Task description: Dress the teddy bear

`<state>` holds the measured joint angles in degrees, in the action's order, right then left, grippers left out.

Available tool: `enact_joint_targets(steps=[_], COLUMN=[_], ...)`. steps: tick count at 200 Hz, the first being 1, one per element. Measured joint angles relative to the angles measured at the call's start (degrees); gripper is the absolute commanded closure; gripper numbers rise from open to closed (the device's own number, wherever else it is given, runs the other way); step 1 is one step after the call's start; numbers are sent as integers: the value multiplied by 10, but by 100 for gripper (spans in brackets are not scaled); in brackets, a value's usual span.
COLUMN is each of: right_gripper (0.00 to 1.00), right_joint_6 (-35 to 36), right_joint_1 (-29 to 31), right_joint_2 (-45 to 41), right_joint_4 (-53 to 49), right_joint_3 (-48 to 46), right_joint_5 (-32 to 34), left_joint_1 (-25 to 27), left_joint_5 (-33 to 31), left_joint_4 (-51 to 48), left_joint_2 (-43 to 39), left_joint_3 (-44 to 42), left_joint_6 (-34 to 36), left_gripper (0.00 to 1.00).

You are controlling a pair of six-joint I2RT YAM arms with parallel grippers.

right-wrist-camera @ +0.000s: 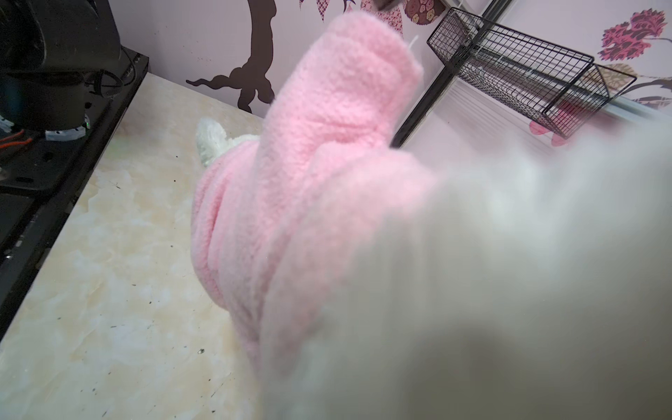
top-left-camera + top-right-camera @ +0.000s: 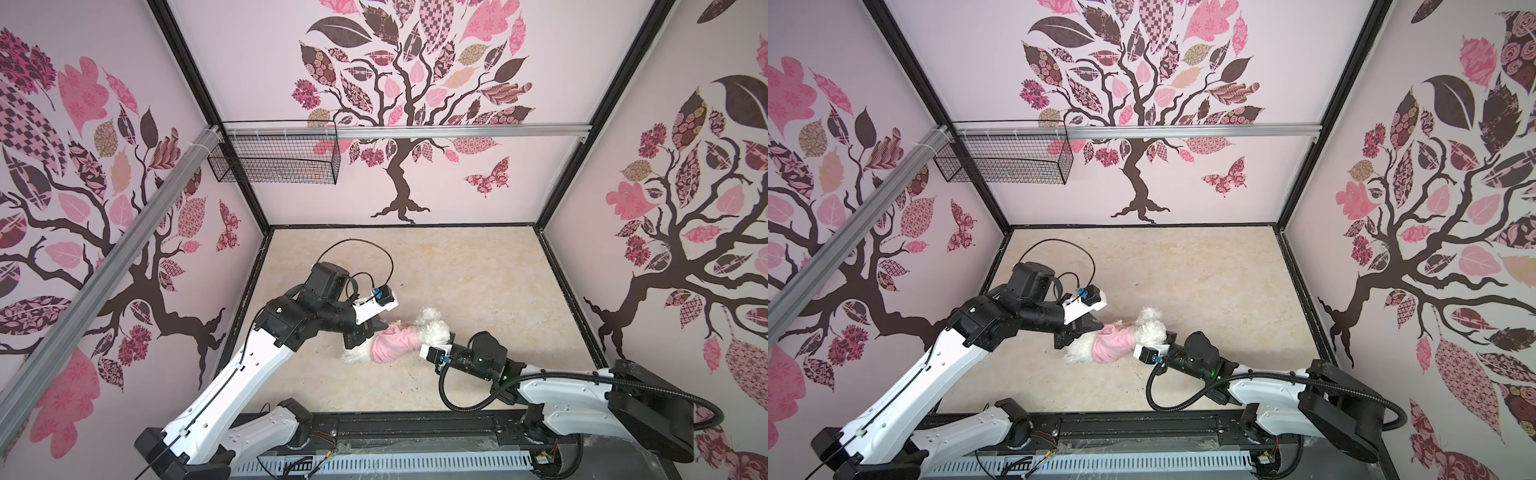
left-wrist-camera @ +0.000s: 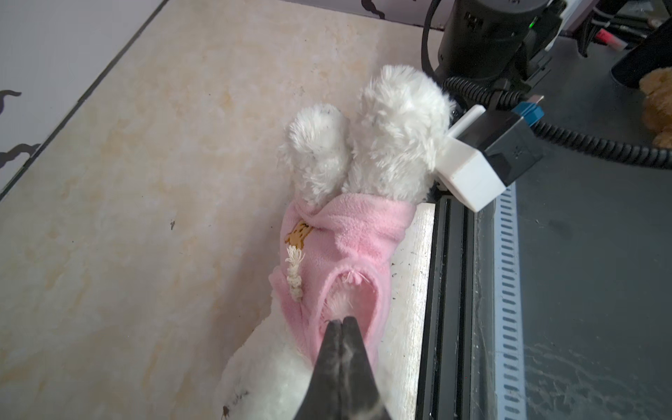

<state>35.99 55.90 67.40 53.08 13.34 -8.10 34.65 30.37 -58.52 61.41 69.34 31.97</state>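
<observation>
The white teddy bear (image 2: 434, 328) (image 2: 1152, 326) is held up above the beige tabletop in both top views, with the pink shirt (image 2: 390, 343) (image 2: 1111, 347) wrapped around its middle. In the left wrist view my left gripper (image 3: 342, 322) is shut. Its tips rest at an opening in the shirt (image 3: 349, 232) where white fur shows. My right gripper (image 2: 449, 337) grips the bear's fur from the right. Its fingers are hidden, and the right wrist view is filled with blurred white fur (image 1: 491, 272) and pink fleece (image 1: 327, 145).
A black wire basket (image 2: 274, 156) (image 1: 516, 69) hangs on the back rail. The black table rail (image 3: 451, 291) runs close beside the bear. A brown plush (image 3: 658, 105) sits beyond the table. Bare tabletop (image 2: 478, 270) spreads behind the bear.
</observation>
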Motion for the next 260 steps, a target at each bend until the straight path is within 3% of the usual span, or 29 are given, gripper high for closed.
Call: enact_joint_targets(steps=[90, 140, 203, 247, 260], right_gripper=[92, 92, 92, 93, 94], right_joint_6=[26, 26, 14, -18, -31], right_joint_1=[10, 10, 10, 10, 10], right_joint_2=[-2, -3, -3, -1, 2], right_joint_4=[-1, -1, 0, 16, 20], right_joint_3=[-9, -9, -11, -11, -11], right_joint_5=[23, 24, 25, 24, 27], left_joint_1=[25, 52, 54, 63, 72], left_joint_5=[-34, -35, -47, -25, -21], left_joint_4=[-24, -22, -9, 22, 29], left_joint_2=[51, 67, 89, 95, 104], left_joint_3=[0, 0, -2, -36, -45], left_joint_6=[42, 50, 55, 51, 49], left_gripper=[97, 79, 64, 65, 70])
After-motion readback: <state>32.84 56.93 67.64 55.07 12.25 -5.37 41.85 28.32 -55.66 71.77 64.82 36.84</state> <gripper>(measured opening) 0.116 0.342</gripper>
